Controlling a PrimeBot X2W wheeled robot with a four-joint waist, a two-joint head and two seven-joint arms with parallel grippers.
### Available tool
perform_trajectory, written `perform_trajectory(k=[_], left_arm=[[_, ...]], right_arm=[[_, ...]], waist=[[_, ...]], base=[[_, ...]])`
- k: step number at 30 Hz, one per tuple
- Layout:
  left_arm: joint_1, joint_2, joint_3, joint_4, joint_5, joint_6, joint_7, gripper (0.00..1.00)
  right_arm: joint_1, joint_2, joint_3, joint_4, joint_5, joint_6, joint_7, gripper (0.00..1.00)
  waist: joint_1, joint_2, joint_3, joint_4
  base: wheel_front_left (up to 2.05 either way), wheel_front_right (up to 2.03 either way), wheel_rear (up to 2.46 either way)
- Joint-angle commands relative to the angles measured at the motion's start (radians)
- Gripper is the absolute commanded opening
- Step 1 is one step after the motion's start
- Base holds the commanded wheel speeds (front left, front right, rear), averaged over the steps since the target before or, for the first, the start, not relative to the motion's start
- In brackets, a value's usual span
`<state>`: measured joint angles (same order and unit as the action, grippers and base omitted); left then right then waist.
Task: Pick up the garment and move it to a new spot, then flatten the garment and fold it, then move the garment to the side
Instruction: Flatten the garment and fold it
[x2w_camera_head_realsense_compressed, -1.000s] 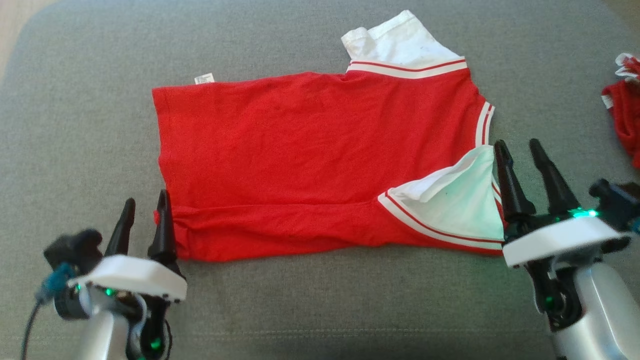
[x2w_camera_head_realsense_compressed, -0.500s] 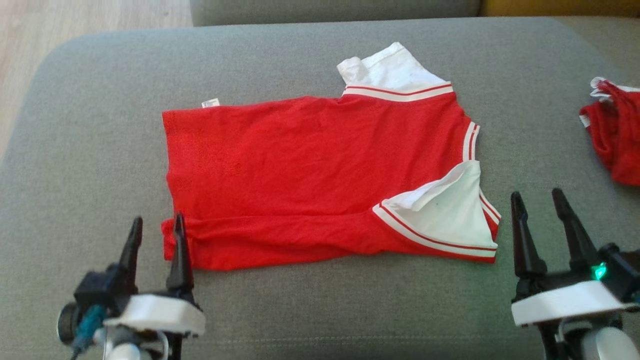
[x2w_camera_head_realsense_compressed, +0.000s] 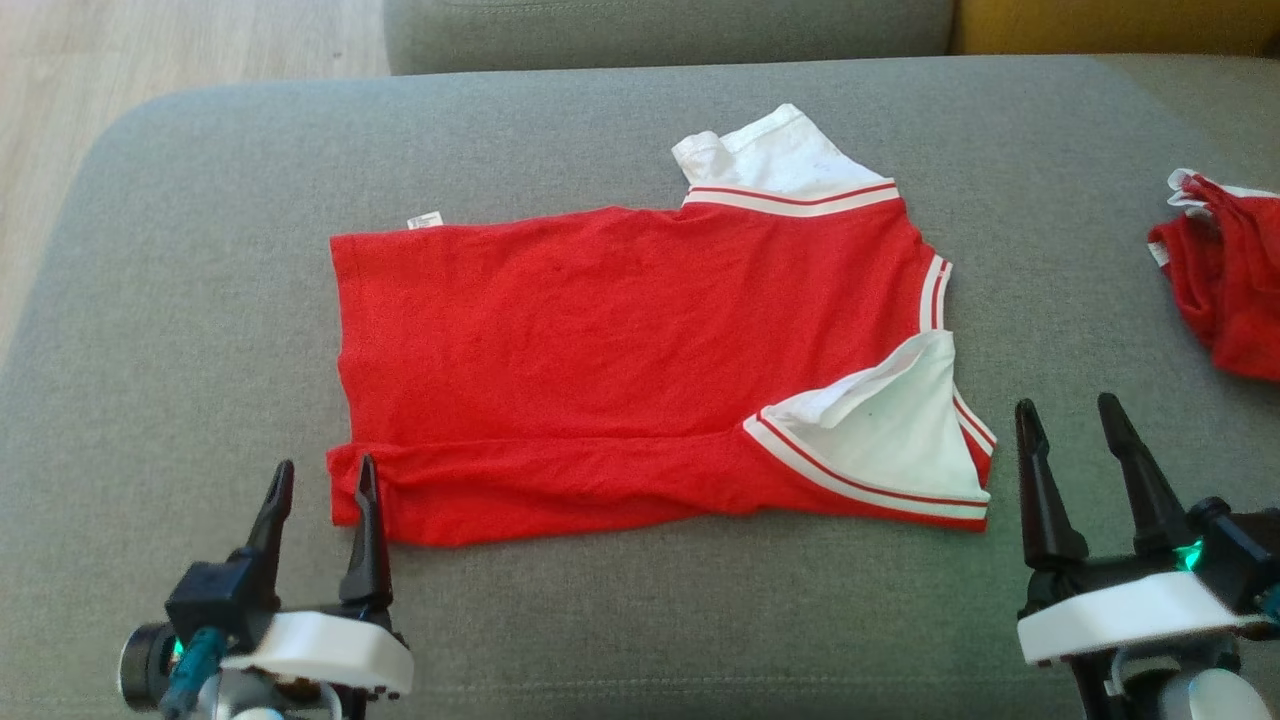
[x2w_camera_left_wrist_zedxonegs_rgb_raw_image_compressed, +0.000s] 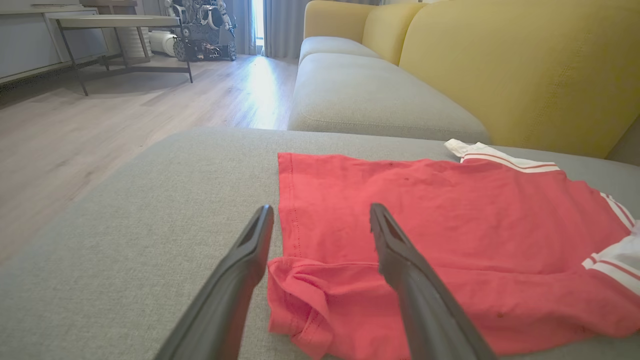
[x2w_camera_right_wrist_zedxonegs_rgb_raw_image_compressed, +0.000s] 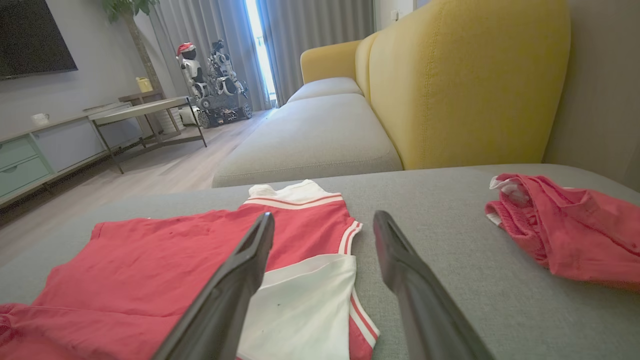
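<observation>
On the grey cushion (x2w_camera_head_realsense_compressed: 640, 620), head view: we see the garment (x2w_camera_head_realsense_compressed: 620, 350), a red shirt with white, stripe-trimmed sleeves, lying spread and mostly flat mid-cushion, with its neckline toward our right.
Left gripper, head view: our left gripper (x2w_camera_head_realsense_compressed: 325, 463) sits at the garment's near left corner, with its jaws parted and empty.
Right gripper, head view: our right gripper (x2w_camera_head_realsense_compressed: 1063, 402) stands just beside the near white sleeve (x2w_camera_head_realsense_compressed: 885, 435) and apart from it. Its jaws are spread wide with nothing between them.
Near edge, left wrist view: the folded near edge (x2w_camera_left_wrist_zedxonegs_rgb_raw_image_compressed: 310, 295) is turned over on itself in a rumpled band. One finger hangs over bare cushion and the other over red cloth. We cannot tell whether either touches.
Sleeve, right wrist view: the near sleeve lies flipped open across the red body. A second red garment (x2w_camera_right_wrist_zedxonegs_rgb_raw_image_compressed: 565, 235) lies bunched off to the right, well apart.
Handling: we judge the cloth to be light, thin and limp. It should sag, crease easily and drag on the fuzzy cushion, and nothing about it looks fragile.
Where to hold: we would pinch all layers at the near left hem corner. On the other side we would take the striped sleeve trim, where the thicker band should give a firmer bite.
</observation>
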<state>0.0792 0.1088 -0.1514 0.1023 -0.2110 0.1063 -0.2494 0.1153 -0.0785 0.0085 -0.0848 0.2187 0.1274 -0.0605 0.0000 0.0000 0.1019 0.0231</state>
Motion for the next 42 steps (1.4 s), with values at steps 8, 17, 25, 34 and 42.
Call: perform_trajectory(k=[8,17,25,34,42], left_arm=[[-0.063,0.013,-0.007,0.108,-0.018,-0.041,0.038,1.00],[-0.145,0.011,-0.010,0.266,-0.042,-0.056,0.053,1.00],[-0.195,0.017,-0.001,0.355,-0.071,-0.077,0.053,0.38],[-0.221,0.043,-0.009,0.397,-0.079,-0.104,0.048,0.00],[-0.168,0.070,-0.012,0.313,-0.080,-0.096,0.063,0.00]], right_arm=[[-0.022,-0.005,0.032,0.062,-0.012,0.003,0.078,1.00],[-0.084,0.010,0.031,0.214,-0.049,0.003,0.177,1.00],[-0.143,0.020,0.027,0.297,-0.040,0.003,0.167,1.00],[-0.174,0.026,0.029,0.349,0.015,0.003,0.142,0.00],[-0.086,0.028,-0.008,0.283,0.065,0.003,0.135,0.00]], waist=[[0.0000,0.0000,0.036,0.001],[0.0000,0.0000,0.108,-0.002],[0.0000,0.0000,0.136,0.002],[0.0000,0.0000,0.148,0.003],[0.0000,0.0000,0.108,0.006]], base=[[0.00,0.00,0.00],[0.00,0.00,0.00],[0.00,0.00,0.00],[0.00,0.00,0.00],[0.00,0.00,0.00]])
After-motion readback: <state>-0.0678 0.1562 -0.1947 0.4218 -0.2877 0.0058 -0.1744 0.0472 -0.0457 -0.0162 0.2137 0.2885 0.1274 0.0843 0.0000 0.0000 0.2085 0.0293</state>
